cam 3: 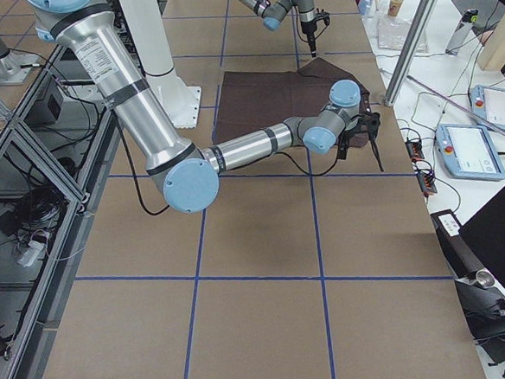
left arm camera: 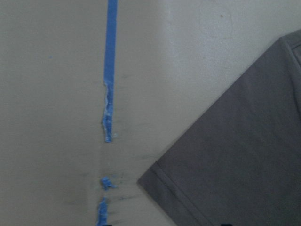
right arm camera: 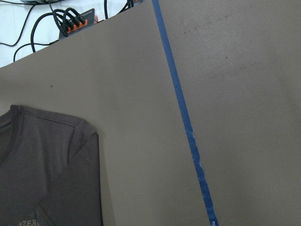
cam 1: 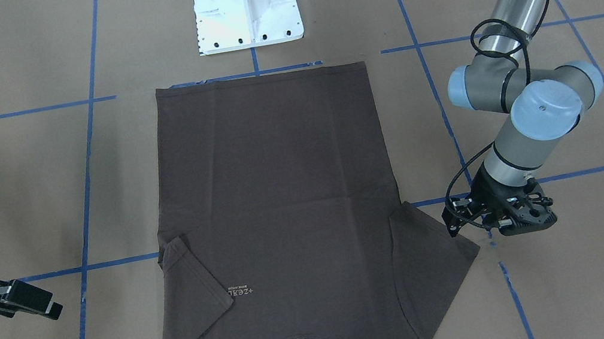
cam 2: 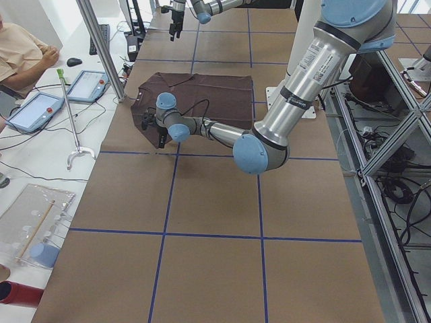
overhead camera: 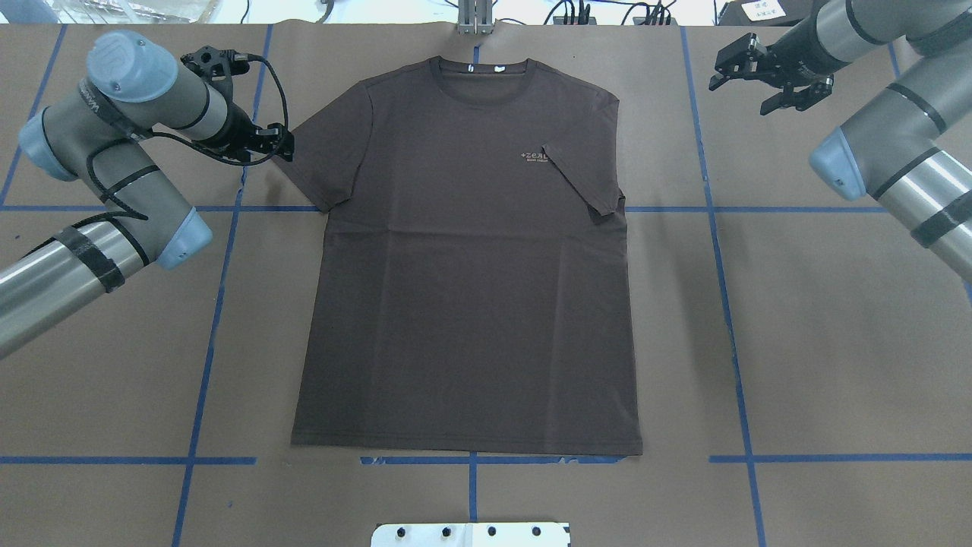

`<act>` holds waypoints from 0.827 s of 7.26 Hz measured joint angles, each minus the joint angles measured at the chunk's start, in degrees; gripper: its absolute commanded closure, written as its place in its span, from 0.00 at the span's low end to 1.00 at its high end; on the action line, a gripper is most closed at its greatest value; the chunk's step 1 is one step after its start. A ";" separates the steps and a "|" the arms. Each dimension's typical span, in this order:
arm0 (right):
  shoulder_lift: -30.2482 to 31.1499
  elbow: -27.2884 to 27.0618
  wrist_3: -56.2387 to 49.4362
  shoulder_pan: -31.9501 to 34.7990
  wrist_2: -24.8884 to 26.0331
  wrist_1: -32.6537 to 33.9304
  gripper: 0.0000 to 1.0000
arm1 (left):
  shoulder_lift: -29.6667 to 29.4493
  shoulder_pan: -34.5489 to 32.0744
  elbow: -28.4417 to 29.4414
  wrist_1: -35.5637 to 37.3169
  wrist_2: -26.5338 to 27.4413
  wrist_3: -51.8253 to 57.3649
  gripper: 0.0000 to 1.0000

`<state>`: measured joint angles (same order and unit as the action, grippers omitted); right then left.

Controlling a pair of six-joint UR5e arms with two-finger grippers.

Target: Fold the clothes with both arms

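The dark brown-grey T-shirt [overhead camera: 463, 281] lies flat and front up on the brown table, collar at the far edge. Its sleeve on my right side [overhead camera: 585, 182] is folded in over the chest beside the pale logo [overhead camera: 535, 156]. The other sleeve [overhead camera: 323, 152] is spread out flat. My left gripper [overhead camera: 285, 144] hangs low just outside that sleeve's edge, open and empty; the left wrist view shows the sleeve corner [left arm camera: 155, 179] in front of it. My right gripper [overhead camera: 740, 95] is open and empty, raised off the shirt's far right shoulder. The shirt also shows in the front-facing view [cam 1: 276, 198].
The white pedestal base [cam 1: 246, 8] stands at the robot's side of the table, close to the shirt's hem. Blue tape lines [overhead camera: 220, 304] cross the table. A metal post [cam 2: 101, 47], tablets [cam 2: 34, 111] and a seated person [cam 2: 20, 54] are beyond the far edge.
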<state>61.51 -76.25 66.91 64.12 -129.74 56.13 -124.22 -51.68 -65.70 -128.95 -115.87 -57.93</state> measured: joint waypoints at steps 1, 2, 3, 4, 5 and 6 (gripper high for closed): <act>0.12 0.01 -0.04 -0.07 0.31 -0.03 0.00 | -0.71 0.22 1.06 -0.14 0.16 0.00 0.32; 0.15 0.06 -0.06 -0.18 0.50 -0.04 0.00 | -1.35 0.30 1.71 -0.16 0.33 0.07 0.33; 0.18 0.08 -0.04 -0.30 0.63 -0.03 0.00 | -1.63 0.31 2.04 -0.19 1.14 0.61 0.37; 0.17 0.12 -0.03 -0.39 0.71 0.01 0.00 | -1.75 0.30 2.31 -0.22 2.43 1.68 0.38; 0.14 0.17 -0.02 -0.48 0.77 0.03 0.00 | -1.79 0.27 2.67 -0.24 3.39 2.48 0.39; 0.11 0.20 -0.02 -0.59 0.79 0.02 0.00 | -1.84 0.21 3.25 -0.27 4.17 2.97 0.39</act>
<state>61.62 -76.05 66.88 63.53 -128.95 56.14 -126.05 -51.47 -62.44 -129.22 -111.71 -54.95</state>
